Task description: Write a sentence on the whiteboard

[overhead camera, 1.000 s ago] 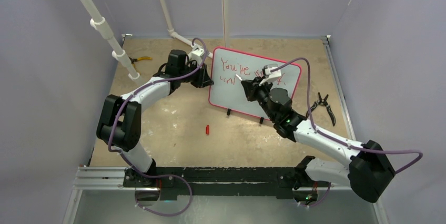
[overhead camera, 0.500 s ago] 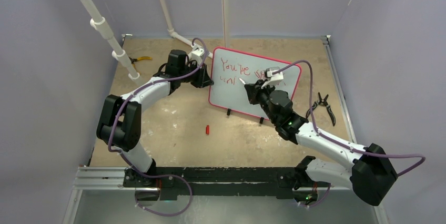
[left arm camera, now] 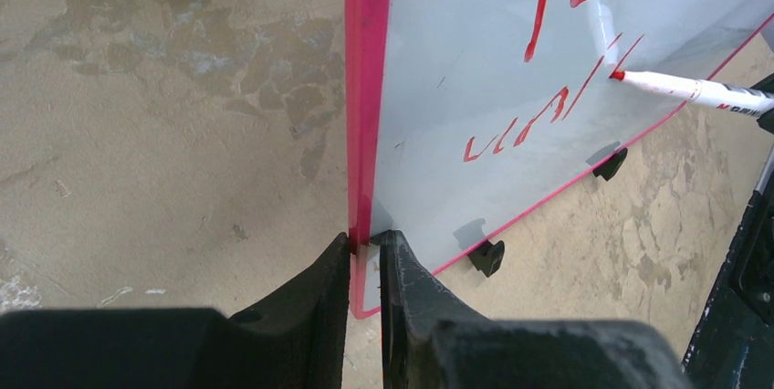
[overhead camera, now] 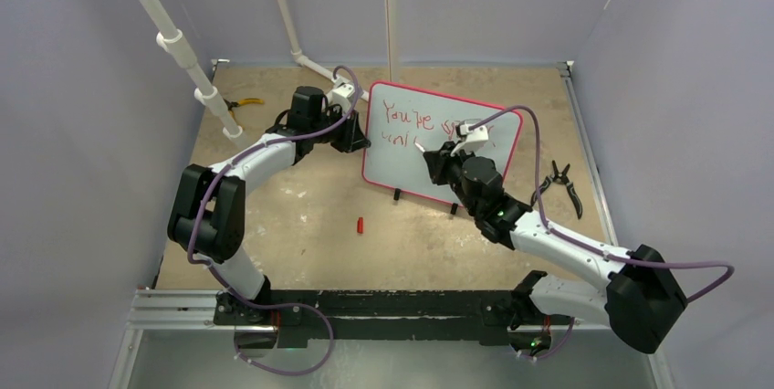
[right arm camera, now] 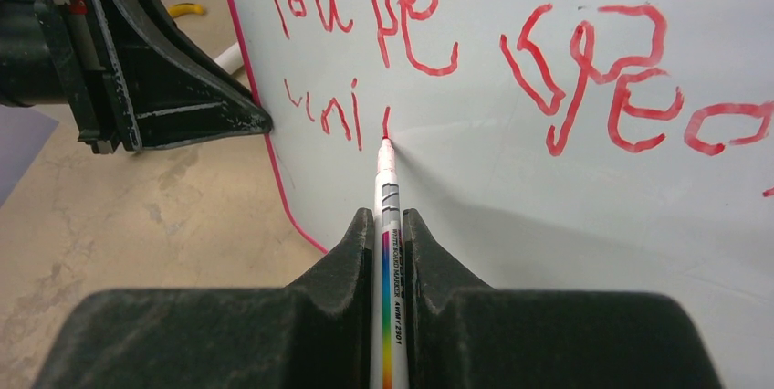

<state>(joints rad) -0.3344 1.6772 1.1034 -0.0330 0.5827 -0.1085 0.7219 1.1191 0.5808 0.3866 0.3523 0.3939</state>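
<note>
Red lettering of the sentence [right arm camera: 381, 28] runs in two lines across the whiteboard [overhead camera: 411, 170], which stands on its feet toward the table's [overhead camera: 301, 215] far edge. The left gripper [left arm camera: 365, 247] is clamped on the board's left frame edge. The right gripper [right arm camera: 391, 225] pinches the marker [right arm camera: 385, 179], its tip touching the lower line.

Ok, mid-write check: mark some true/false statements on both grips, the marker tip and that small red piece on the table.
1. The left gripper clamps the whiteboard by its red edge. True.
2. The marker has its tip hovering off the board. False: it touches the board, on the second line of the sentence.
3. The right gripper is shut on the marker. True.
4. The small red piece lies on the board. False: it lies on the table, in front of the board.
</note>
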